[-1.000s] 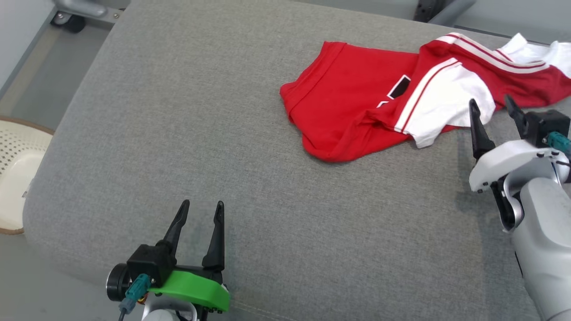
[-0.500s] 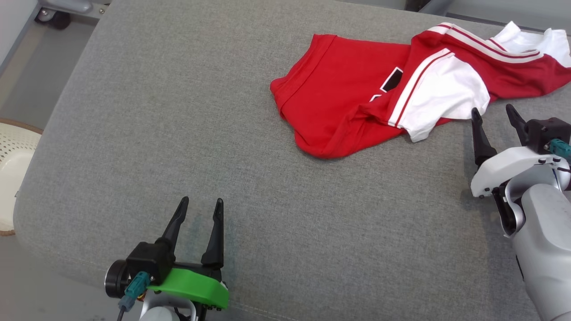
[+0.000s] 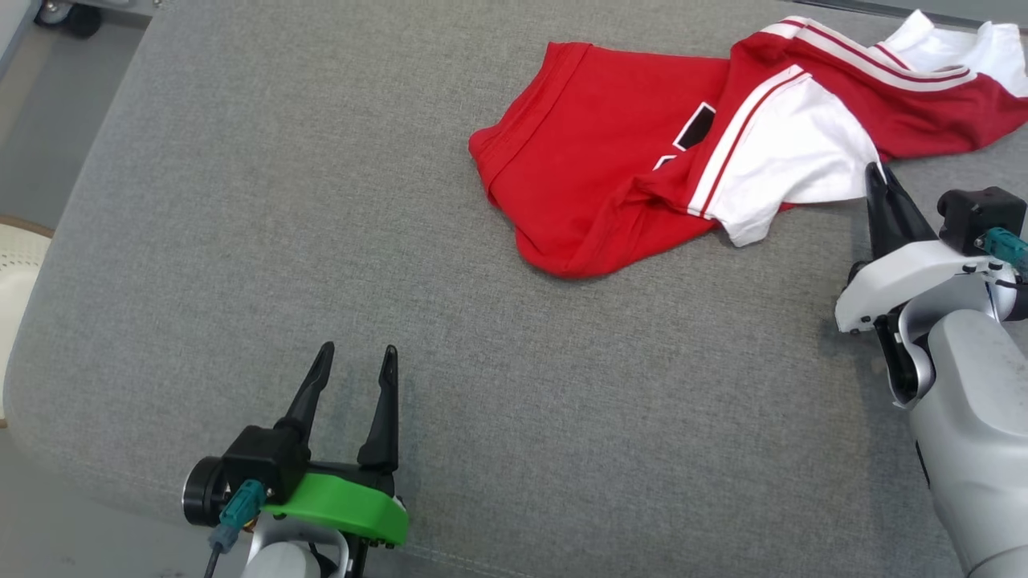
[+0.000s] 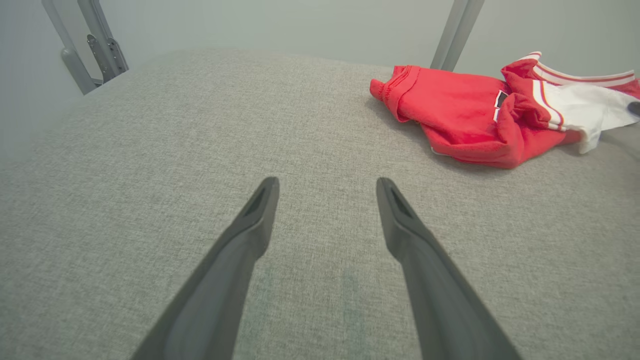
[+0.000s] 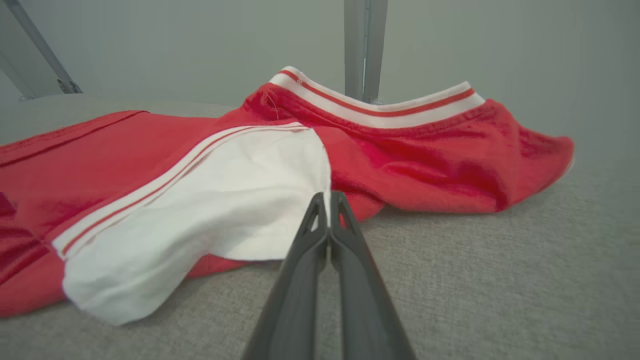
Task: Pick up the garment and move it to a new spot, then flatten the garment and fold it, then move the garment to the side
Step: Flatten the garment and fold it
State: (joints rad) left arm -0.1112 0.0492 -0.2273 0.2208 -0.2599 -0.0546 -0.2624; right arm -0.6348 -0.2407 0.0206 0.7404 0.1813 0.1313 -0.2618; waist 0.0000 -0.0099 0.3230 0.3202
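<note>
Garment [image 3: 594, 177]: red shirt, white sleeve panels, striped trim, black-white patch; crumpled on far right of grey padded surface [image 3: 321, 201].
Right tool [image 3: 875, 168]: fingers together, tips at white sleeve edge; pinch on cloth unclear.
Left tool [image 3: 357, 349]: fingers apart, well away.
Pale perforated basket [image 3: 14, 273] at left edge; contents unseen.

**Garment** [image 3: 594, 185]: red, white sleeve panels, red-and-white striped trim, black patch. **Cushion** [image 3: 281, 241]: speckled grey weave. **Left gripper** [image 3: 358, 350]: black fingers [image 3: 385, 401], green mount [image 3: 337, 514].
</note>
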